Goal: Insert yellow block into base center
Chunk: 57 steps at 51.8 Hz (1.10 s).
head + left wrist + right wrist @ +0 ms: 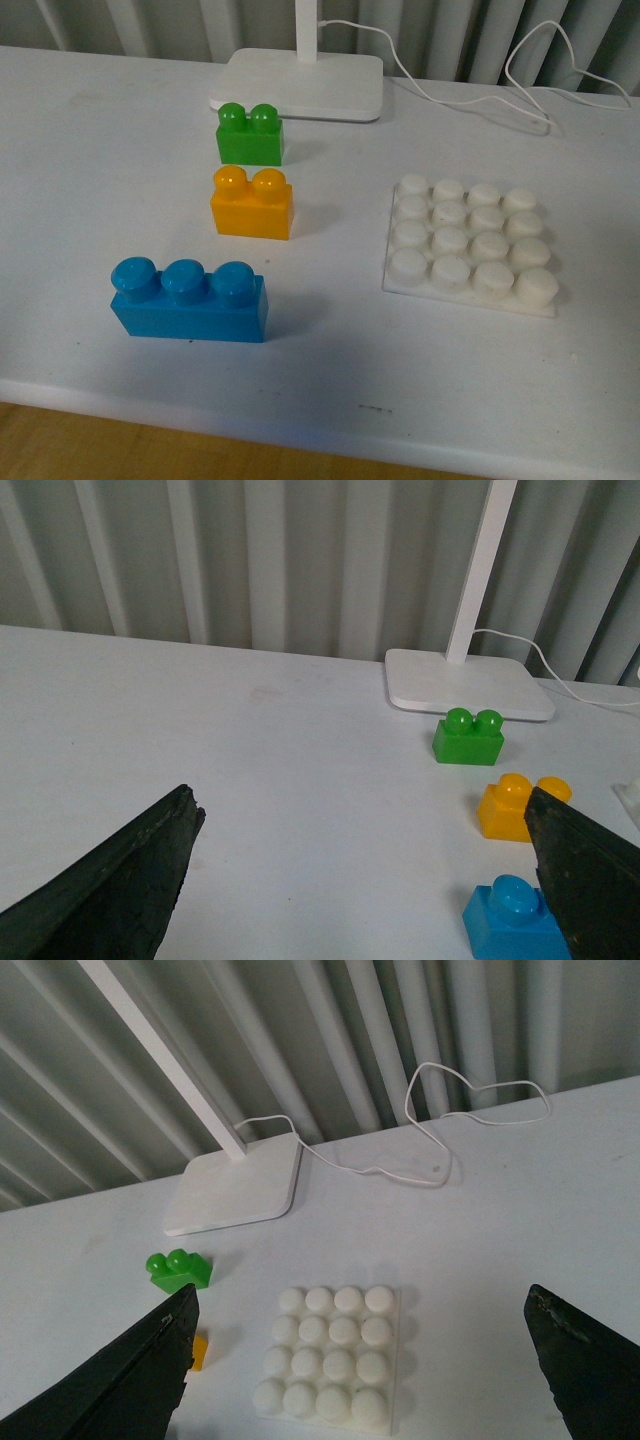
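Three plastic bricks are counted in the front view, one of each colour, and one studded plate. Nearest, in the lower left of the frame, the long blue plastic brick with three round studs (188, 300) is seen; behind it, left of centre, the small yellow-orange plastic block with two round studs (252, 205) is stood upright on the white table (100, 150); further back, in the upper middle, the small green plastic brick with two studs (250, 134) is set just in front of the smooth flat white lamp foot (298, 85); one white pole (308, 25) rises from it out of the top of the frame; one thin white cable (470, 100) is looped across the upper right. Right of centre the flat square white plastic base (470, 245) is laid; sixteen round studs, four by four, are counted on it, all uncovered.

Bare table is seen between each pair of bricks; the yellow block is parted from the base by an open strip of table; the table's near edge runs across the bottom of the frame, near the blue brick and the base.

Two pincers are counted. The left gripper (360, 810) is spread wide and empty; one dark finger (585, 880) hides part of the yellow block. The right gripper (360, 1300) is spread equally wide, released, with the base seen between its fingers.
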Motion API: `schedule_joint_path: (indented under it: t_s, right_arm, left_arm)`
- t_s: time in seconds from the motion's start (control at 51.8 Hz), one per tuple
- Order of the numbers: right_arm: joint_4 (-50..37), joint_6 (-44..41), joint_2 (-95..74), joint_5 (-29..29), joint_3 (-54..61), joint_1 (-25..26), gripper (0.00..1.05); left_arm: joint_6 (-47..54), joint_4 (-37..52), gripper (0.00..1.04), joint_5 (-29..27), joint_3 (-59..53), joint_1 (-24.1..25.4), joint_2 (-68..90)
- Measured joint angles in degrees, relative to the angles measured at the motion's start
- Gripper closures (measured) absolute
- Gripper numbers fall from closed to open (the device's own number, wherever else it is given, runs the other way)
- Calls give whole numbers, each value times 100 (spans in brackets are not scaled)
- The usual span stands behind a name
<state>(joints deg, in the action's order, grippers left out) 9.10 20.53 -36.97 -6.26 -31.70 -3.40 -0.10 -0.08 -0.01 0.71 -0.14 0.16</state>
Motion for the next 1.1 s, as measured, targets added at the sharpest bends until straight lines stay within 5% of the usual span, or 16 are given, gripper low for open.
schedule_joint_path:
  t_s: [0.193,0.695,0.792,1.101]
  right_arm:
    - [428,195,1569,-826,713,645,9]
    - [391,173,1740,-734,778,691,10]
    - [-389,-1152,2404,549,1408,380,32]
    - [-702,-1989,2964,621,2260,363,94]
  left_arm:
    - [0,0,6,0,0,0,0]
    - [0,0,6,0,0,0,0]
    - [-2,0,6,-15,0,0,2]
    - [-2,0,6,-2,0,0,0]
